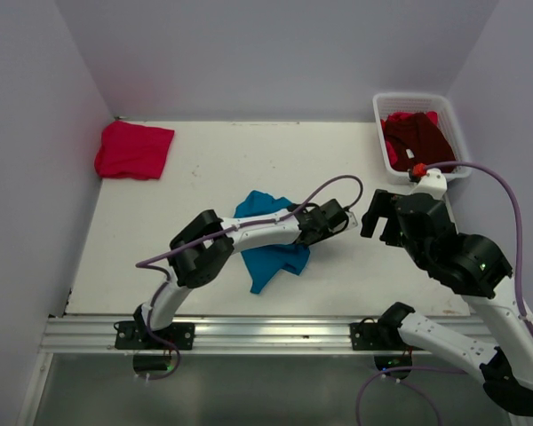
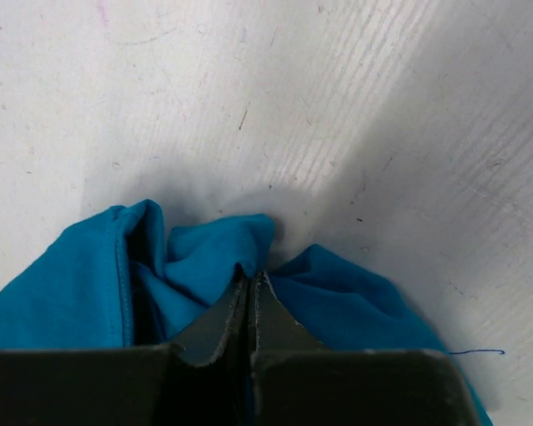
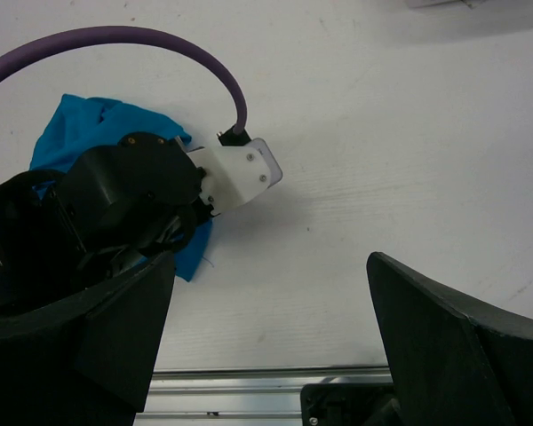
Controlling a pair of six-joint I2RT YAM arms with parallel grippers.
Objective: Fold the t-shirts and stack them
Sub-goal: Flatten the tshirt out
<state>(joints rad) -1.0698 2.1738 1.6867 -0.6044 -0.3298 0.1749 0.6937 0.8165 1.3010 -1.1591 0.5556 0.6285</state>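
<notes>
A crumpled teal-blue t-shirt (image 1: 268, 259) lies at the middle of the table. My left gripper (image 1: 309, 238) is shut on its right edge. In the left wrist view the jaws (image 2: 250, 277) stand pressed together, with a fold of teal cloth (image 2: 71, 293) pinched at their tips. My right gripper (image 1: 382, 222) hangs open just right of the left wrist, nothing between its fingers (image 3: 268, 266); it sees the teal shirt (image 3: 71, 124) partly hidden behind the left arm. A folded pinkish-red t-shirt (image 1: 133, 149) lies at the far left. A dark maroon t-shirt (image 1: 417, 138) fills the basket.
The white mesh basket (image 1: 409, 96) stands at the far right corner, close behind my right arm. A purple cable (image 1: 333, 185) loops over the left wrist. The metal rail (image 1: 266, 333) runs along the near table edge. Walls close in the table on three sides.
</notes>
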